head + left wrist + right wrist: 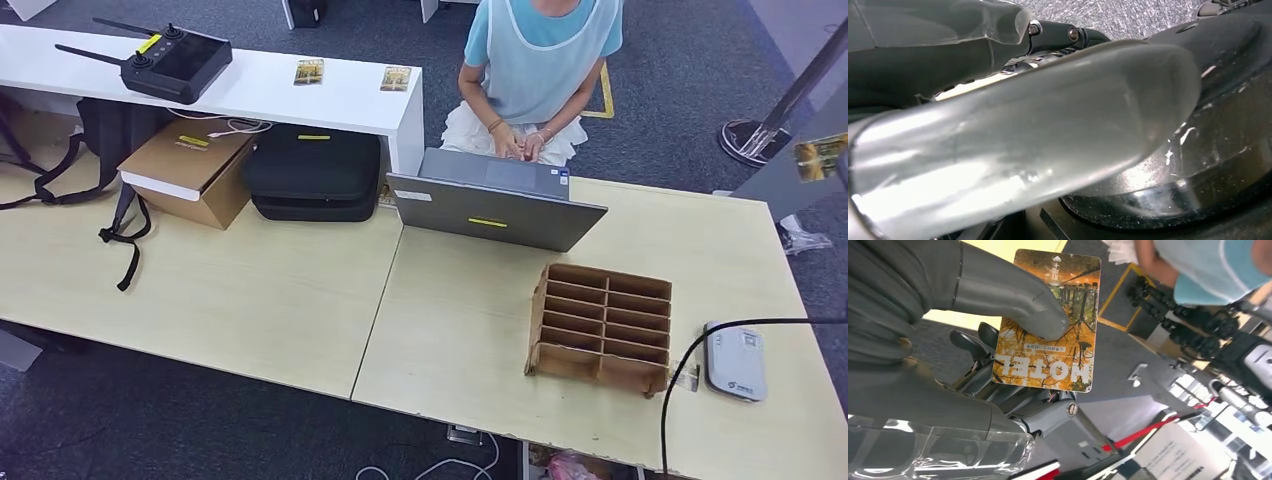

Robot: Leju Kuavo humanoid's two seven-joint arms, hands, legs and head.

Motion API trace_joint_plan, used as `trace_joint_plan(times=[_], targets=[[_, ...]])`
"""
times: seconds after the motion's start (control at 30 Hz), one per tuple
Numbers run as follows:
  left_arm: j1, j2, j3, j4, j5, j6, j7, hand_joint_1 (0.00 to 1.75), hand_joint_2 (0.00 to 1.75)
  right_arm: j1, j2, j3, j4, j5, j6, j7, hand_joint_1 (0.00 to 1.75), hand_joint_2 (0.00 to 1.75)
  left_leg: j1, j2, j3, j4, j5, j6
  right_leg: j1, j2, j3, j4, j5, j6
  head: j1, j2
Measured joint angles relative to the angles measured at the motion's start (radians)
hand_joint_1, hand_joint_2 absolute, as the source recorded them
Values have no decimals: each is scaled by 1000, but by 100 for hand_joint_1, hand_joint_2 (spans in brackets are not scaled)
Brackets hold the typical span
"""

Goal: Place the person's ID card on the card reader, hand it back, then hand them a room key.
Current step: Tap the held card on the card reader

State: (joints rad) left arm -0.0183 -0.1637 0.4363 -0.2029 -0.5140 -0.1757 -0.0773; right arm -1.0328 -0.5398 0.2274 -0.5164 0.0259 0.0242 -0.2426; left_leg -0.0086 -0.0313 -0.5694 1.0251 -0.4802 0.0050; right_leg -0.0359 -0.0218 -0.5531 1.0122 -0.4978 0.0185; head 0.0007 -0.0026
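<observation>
Right hand pinches the room key: thumb pressed on the printed face, darker fingers behind it. Orange card, "HOTEL" print. Grip sits on one long edge, so most of the card sticks out free, likely so the person can take it by the far end. In the head view the key shows at the 3 o'clock edge, raised above the table, with the hand itself cut off by the frame.

Person sits at 12 o'clock behind the laptop, both hands down at their lap, not reaching out. So the handover looks pending: the card is presented, not yet taken.

Left hand: grey thumb close to the lens, fingers barely visible; nothing seen in it, but whether it's open or curled can't be told.

Card reader, white, lies at 4 o'clock on the table, cable passing in front of it. No card on top, which fits the ID step being done.

Rack: brown slotted box just beside the reader, at 5 o'clock. All slots facing the camera look empty; slot depths are in shadow.

Two more cards lie on the white counter at 11 o'clock, well apart from the rack.
</observation>
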Motion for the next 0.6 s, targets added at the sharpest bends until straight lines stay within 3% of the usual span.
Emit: trace_joint_plan(times=[0.17,0.33,0.6], targets=[[-1,0,0,0,-8,-1,-1,0,0,31,-99,-49,26,-48,57,34,175,175,0,-1,0,0,0,0,0,-1,0,0,0,0,0,0],[-1,0,0,0,-21,-2,-1,0,0,123,-187,-108,39,-99,103,45,175,175,0,-2,-1,0,0,0,0,-2,0,0,0,0,0,0],[-4,1,0,0,-33,-6,4,0,0,206,-217,-146,64,-93,130,70,175,175,0,0,-1,0,0,1,0,0,-1,0,0,1,0,0]])
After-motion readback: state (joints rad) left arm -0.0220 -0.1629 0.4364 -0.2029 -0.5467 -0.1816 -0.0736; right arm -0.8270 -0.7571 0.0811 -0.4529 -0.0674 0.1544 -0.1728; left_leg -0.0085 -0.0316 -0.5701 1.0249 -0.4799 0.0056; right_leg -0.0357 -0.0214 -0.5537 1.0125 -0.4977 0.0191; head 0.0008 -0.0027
